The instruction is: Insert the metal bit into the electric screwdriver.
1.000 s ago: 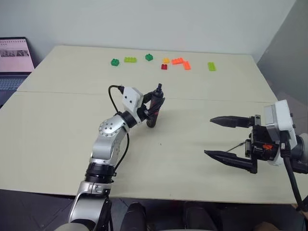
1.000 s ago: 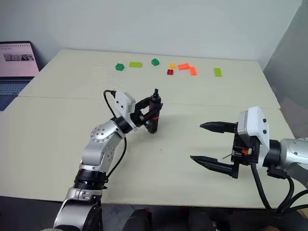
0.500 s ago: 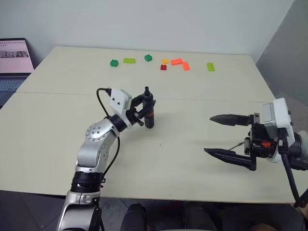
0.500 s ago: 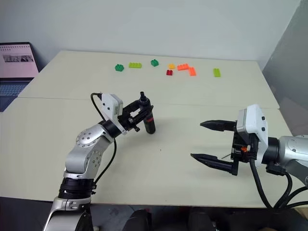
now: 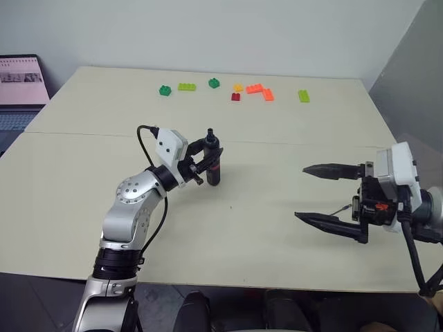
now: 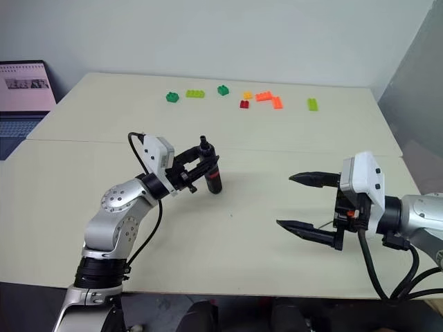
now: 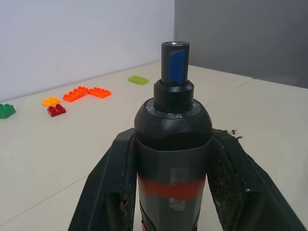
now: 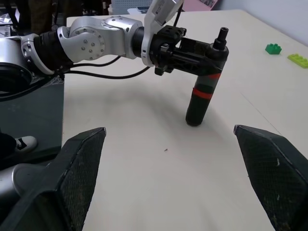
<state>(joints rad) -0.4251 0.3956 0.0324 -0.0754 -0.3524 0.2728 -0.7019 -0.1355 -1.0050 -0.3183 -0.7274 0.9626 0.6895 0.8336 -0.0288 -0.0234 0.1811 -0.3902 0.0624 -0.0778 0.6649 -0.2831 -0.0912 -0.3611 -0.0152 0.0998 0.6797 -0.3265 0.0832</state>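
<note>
The electric screwdriver, black with a red band, stands upright with its base on the table, blue tip up. My left gripper is shut on its upper body, one finger on each side. My right gripper hangs open to the right, well apart from the tool, its fingers spread wide and nothing between their tips. A thin grey rod, the metal bit, shows near the base of the right fingers. I cannot tell whether it lies on the table or sits in the gripper.
Several toy bricks lie in a row at the far side: green, lime, green, yellow, red, orange, orange, lime. A laptop stands off the table's left edge. A seam crosses the table top.
My left arm has drawn the screwdriver to the left, and the tool has gone from tilted to upright. The right gripper has stayed open in place.
</note>
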